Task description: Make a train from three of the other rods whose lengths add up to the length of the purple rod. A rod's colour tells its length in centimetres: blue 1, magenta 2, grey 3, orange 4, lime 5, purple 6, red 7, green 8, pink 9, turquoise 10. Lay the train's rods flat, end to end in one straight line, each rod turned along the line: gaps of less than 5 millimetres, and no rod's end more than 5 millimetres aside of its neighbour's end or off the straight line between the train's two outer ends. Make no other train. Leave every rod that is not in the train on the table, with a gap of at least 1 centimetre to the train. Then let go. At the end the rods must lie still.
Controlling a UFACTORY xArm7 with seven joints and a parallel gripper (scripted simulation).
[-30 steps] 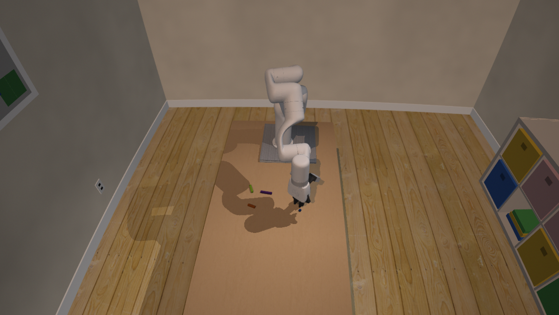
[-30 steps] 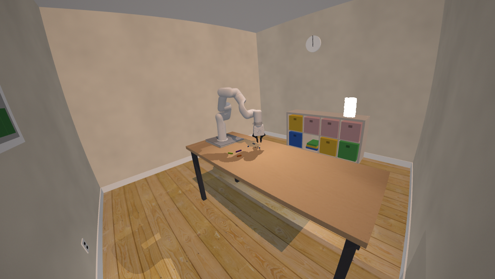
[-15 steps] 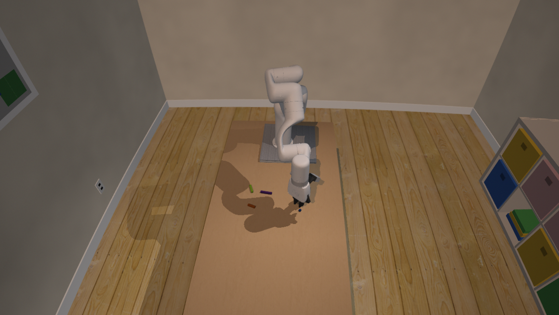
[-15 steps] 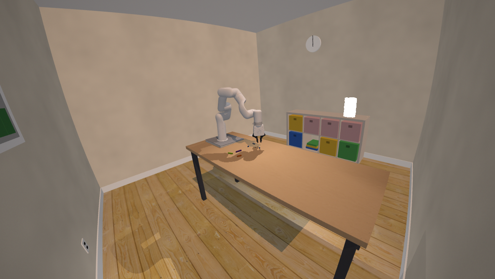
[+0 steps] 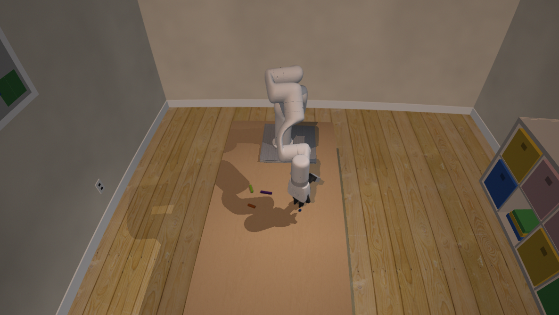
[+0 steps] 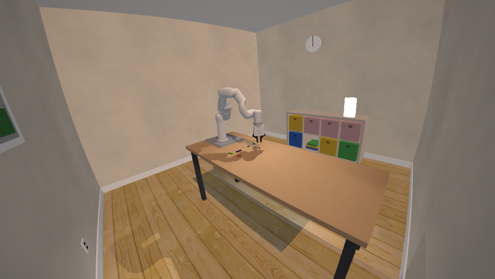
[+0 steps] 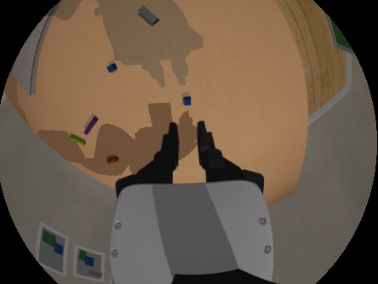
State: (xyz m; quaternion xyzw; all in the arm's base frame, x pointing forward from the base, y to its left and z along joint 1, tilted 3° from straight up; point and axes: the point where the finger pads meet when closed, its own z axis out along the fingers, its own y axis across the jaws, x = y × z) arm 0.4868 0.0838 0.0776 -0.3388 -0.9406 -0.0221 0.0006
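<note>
My pincer (image 5: pixel 300 204) (image 6: pixel 258 141) (image 7: pixel 187 131) hangs above the tabletop (image 5: pixel 273 266) (image 6: pixel 311 173) (image 7: pixel 255 85), fingers partly spread with nothing between them. Just beyond its tips lies one blue cube (image 5: pixel 300 210) (image 6: pixel 259 148) (image 7: pixel 187 100); I can't tell a long axis on it. The other blue cube (image 6: pixel 248 146) (image 7: pixel 111 67) and the grey rod (image 6: pixel 253 143) (image 7: pixel 149 15) lie apart from it, hidden from above.

By the top view, the orange rod (image 5: pixel 251 205) (image 6: pixel 238 155) (image 7: pixel 112 159) is well left, lying left to right, its right end slightly nearer. Farther off, the purple rod (image 5: pixel 266 192) (image 6: pixel 238 150) (image 7: pixel 91 125) also runs left-right; the lime rod (image 5: pixel 250 188) (image 6: pixel 230 153) (image 7: pixel 77 139) runs near-far.

No train exists. I judge I'm lining up a first pick; orange plus both blues makes six. Next I'd centre over a blue, square up and descend.
</note>
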